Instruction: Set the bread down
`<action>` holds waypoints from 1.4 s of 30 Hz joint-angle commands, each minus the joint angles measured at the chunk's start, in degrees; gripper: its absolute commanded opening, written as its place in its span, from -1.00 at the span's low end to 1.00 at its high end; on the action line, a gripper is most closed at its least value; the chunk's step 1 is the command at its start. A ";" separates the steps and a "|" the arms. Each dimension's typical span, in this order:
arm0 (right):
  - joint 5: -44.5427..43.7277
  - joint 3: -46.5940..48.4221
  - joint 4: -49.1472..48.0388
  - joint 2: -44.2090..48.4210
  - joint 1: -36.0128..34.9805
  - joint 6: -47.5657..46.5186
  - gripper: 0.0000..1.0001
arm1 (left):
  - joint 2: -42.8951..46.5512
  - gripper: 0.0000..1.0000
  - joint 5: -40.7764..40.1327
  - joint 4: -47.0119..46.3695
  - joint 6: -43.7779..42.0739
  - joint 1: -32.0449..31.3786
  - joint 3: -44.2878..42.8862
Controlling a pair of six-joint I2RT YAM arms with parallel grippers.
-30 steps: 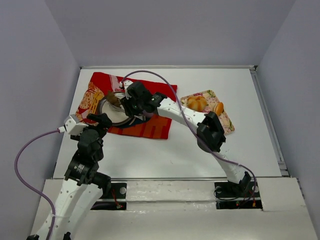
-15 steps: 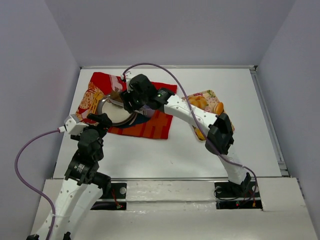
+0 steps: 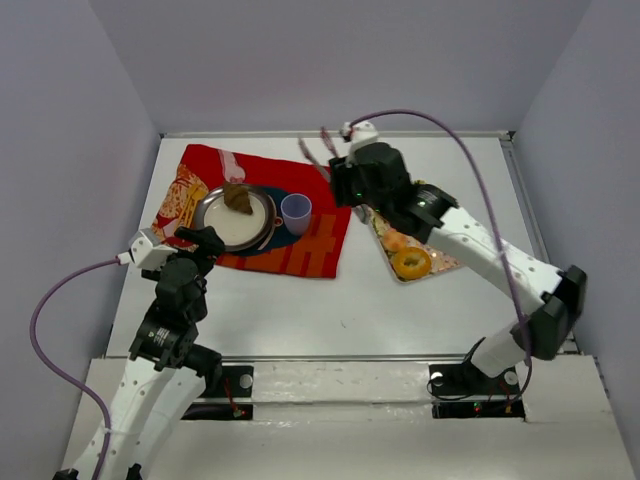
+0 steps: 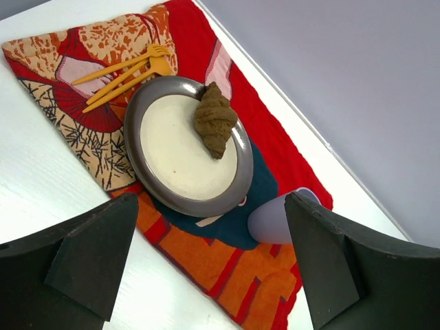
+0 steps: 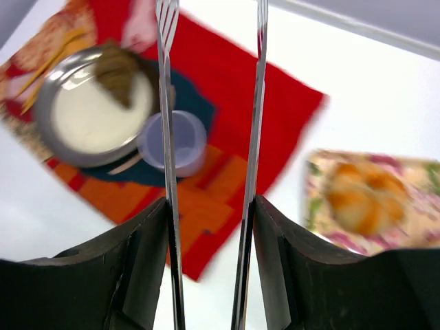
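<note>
A brown croissant (image 3: 238,197) lies on the far edge of a grey plate (image 3: 215,228); it also shows in the left wrist view (image 4: 214,128) and, blurred, in the right wrist view (image 5: 118,74). My right gripper (image 3: 345,172) is shut on metal tongs (image 5: 165,103). The tongs' arms stand apart and empty, raised above the right end of the red cloth (image 3: 310,245). My left gripper (image 3: 205,240) is open and empty, hovering near the cloth's front left edge (image 4: 210,203).
A lilac cup (image 3: 296,211) stands right of the plate. Orange forks (image 4: 124,72) lie on the cloth left of the plate. A patterned tray (image 3: 436,262) at the right holds buns and a ring-shaped bread (image 3: 411,262). Walls enclose the table.
My right arm has drawn back from the plate toward the right and rear with the tongs. The croissant stays on the plate, uncovered. The left arm has not moved.
</note>
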State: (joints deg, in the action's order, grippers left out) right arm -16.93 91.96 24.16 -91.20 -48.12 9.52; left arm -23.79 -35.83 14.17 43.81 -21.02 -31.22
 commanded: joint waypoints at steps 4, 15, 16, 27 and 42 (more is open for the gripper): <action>-12.24 -25.32 -2.29 25.79 16.27 11.04 0.17 | 0.41 0.98 -0.55 -3.01 -0.04 -0.17 -0.42; -12.51 -41.77 6.69 32.06 22.98 21.93 0.26 | 0.32 0.98 0.15 -3.72 -0.66 -0.17 -0.15; -12.60 -42.30 6.60 31.35 23.68 22.38 0.28 | 0.32 0.98 0.24 -3.72 -0.66 -0.17 -0.15; -11.21 -41.34 3.53 19.57 25.88 22.12 0.33 | 0.76 0.98 0.50 -3.72 -0.74 -0.17 -0.07; -7.26 -36.60 1.59 19.72 26.41 19.58 -0.51 | 1.38 0.98 0.50 -3.98 -0.75 -0.17 0.11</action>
State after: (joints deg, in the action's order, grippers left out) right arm -26.09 50.83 29.10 -76.47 -22.09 30.79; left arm -22.92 -34.24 13.08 43.51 -21.02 -31.22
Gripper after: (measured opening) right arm 0.373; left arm 0.990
